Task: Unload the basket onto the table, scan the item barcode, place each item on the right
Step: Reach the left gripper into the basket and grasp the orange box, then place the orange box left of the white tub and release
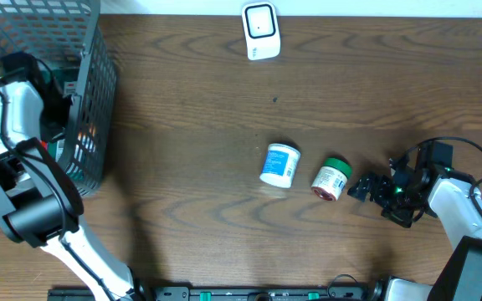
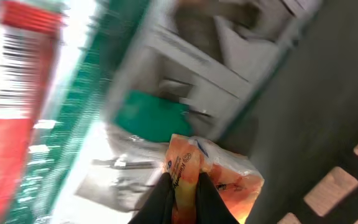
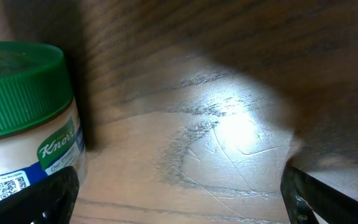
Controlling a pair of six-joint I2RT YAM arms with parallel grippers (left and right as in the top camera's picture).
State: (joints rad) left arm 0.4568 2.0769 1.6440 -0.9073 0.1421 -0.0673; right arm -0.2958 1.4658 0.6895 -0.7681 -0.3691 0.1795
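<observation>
Wooden worktop [image 1: 224, 100] seen from overhead, with parts listed in descending size. At 9 to 10 o'clock stands the plastic basket [image 1: 99, 109], which appears to serve as the stock of items awaiting the scan; the left arm reaches down into it. Inside, the left gripper [image 2: 183, 186] is pressed together on the edge of an orange packet [image 2: 225, 177], pinching it near one end, probably so that the rest of its printed face hangs free for reading. The packet lies among other packaged goods, blurred in the left wrist view; its barcode cannot be made out. At about 4 o'clock the right gripper [image 1: 360, 189] rests low over the worktop with its jaws spread wide, holding nothing. Just beside it lies the green-lidded jar [image 1: 331, 178], on its side with the label upward, and next to that, toward the centre, the white jar [image 1: 279, 165], also on its side; whether these are already scanned cannot be told. At 12 o'clock, on the far edge, stands the white scanner [image 1: 260, 31], well apart from the basket, so the packet is judged to need lifting out and carrying across to it.
</observation>
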